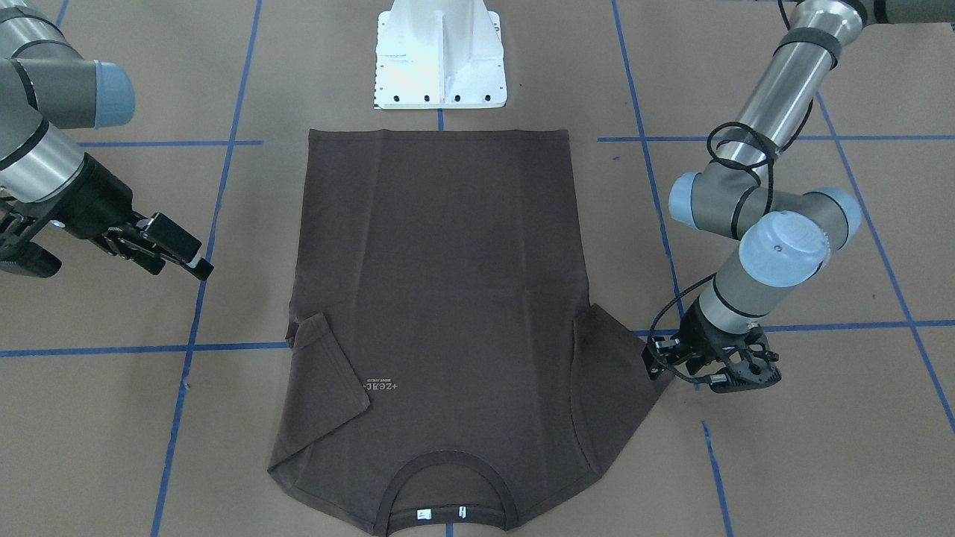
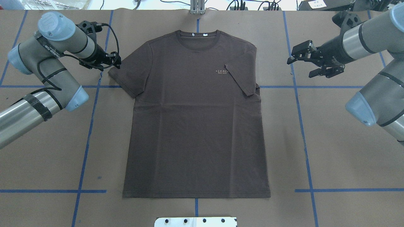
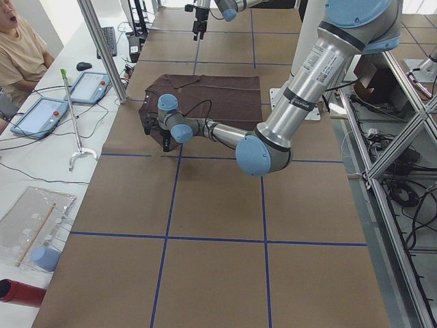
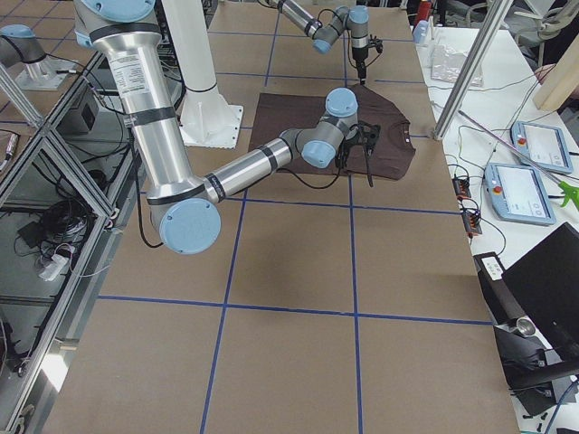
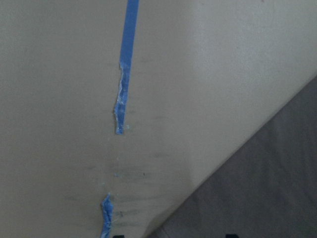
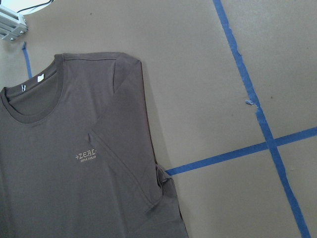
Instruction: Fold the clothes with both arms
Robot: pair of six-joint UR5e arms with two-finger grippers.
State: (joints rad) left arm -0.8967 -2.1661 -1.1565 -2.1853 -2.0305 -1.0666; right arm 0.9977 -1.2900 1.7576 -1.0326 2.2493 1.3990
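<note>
The dark brown T-shirt [image 2: 195,126] lies flat and face up on the brown table, collar [image 2: 197,37] at the far side. Its sleeve on my right [image 2: 241,78] is folded in over the chest beside the pale lettering [image 2: 221,72]. The other sleeve [image 2: 131,78] is spread out. My left gripper [image 2: 117,62] sits low at that sleeve's outer tip. In the left wrist view the cloth edge [image 5: 267,188] runs between two spread fingertips, so it is open. My right gripper [image 2: 289,60] hovers open beside the shirt, holding nothing.
The white pedestal base [image 1: 440,67] stands just behind the shirt's hem. Blue tape lines [image 2: 91,126] cross the table. In the exterior left view a person [image 3: 20,48] sits beyond the table edge by two tablets [image 3: 89,85] and a metal post [image 3: 102,48].
</note>
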